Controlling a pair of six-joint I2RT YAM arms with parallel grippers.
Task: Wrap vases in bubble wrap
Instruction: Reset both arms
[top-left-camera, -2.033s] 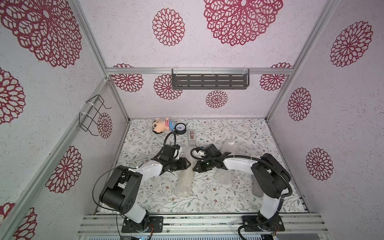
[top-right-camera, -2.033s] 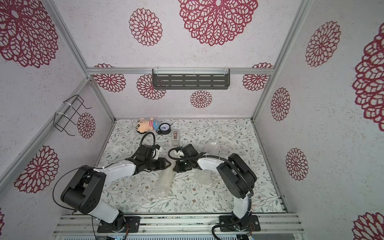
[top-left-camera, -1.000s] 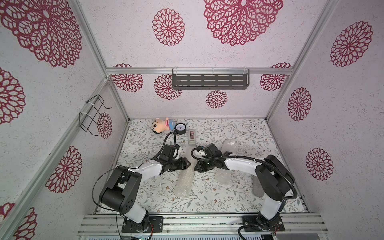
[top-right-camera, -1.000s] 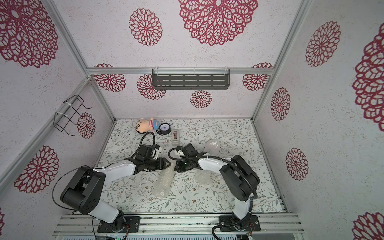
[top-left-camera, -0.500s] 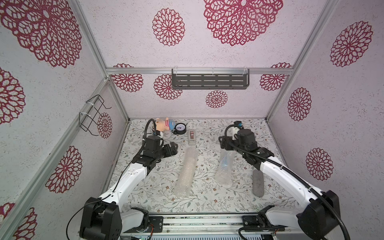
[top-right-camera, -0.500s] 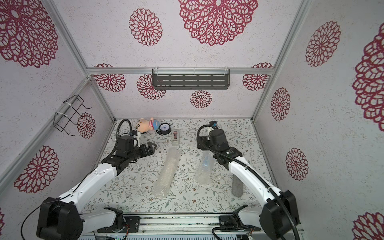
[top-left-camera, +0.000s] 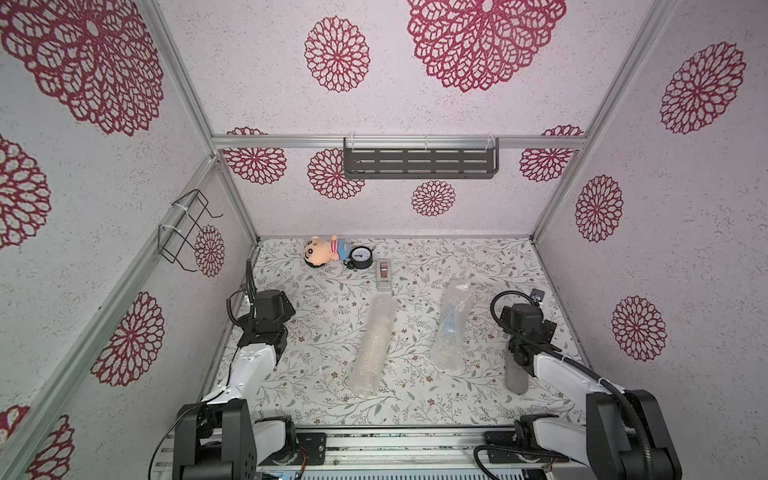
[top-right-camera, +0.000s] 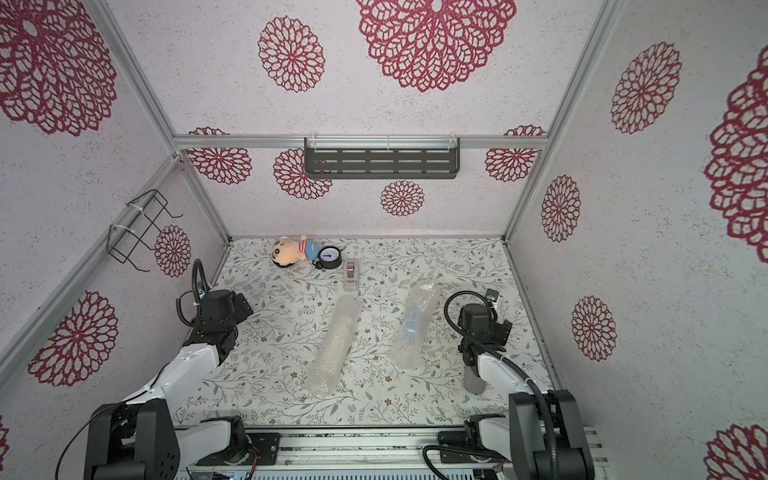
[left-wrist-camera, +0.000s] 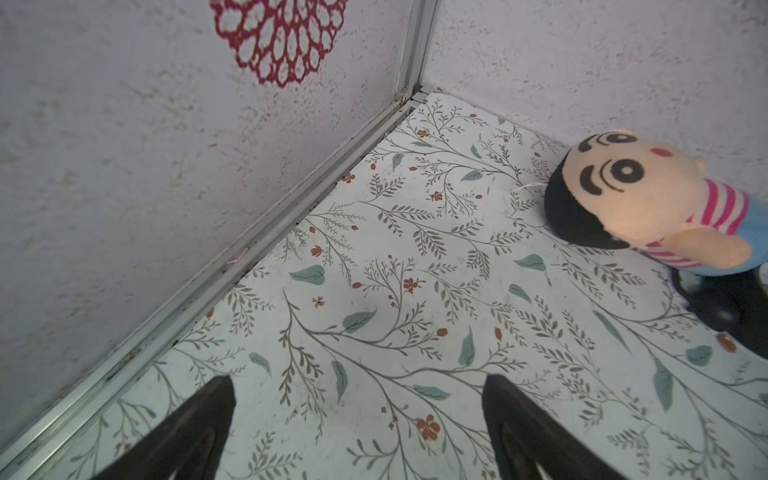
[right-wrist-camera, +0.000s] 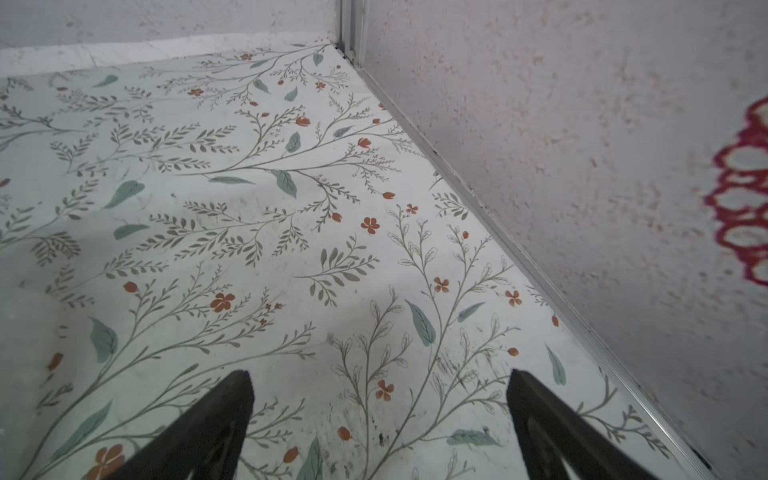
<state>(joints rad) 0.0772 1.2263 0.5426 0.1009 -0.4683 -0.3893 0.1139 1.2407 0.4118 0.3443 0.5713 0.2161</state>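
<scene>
A second earlier both arms had reached into the middle of the desk (top-left-camera: 478, 266), their grippers meeting at the far end of one roll. Now each arm was drawn back to its own side. The left gripper (left-wrist-camera: 359, 386) stood with its fingers wide apart over bare floral desk near the left wall, holding nothing. The right gripper (right-wrist-camera: 380, 374) was likewise spread and empty near the right wall.

The two rolls of bubble wrap lay where they had been, side by side in mid-desk and well apart. The left roll (top-left-camera: 372, 347) ran lengthwise, its far end just short of the tape dispenser (top-left-camera: 383, 274). The right roll (top-left-camera: 451, 326) showed a blue tint through the plastic, the blue vase (top-right-camera: 413, 322) inside it. The cream vase could not be made out inside the left roll.

In both top views the wrist housings partly hid the gripper fingers. The right arm covered the upper part of the grey case (top-left-camera: 516, 380). In the left wrist view the doll (left-wrist-camera: 631, 199) was cut off at the picture's edge.
</scene>
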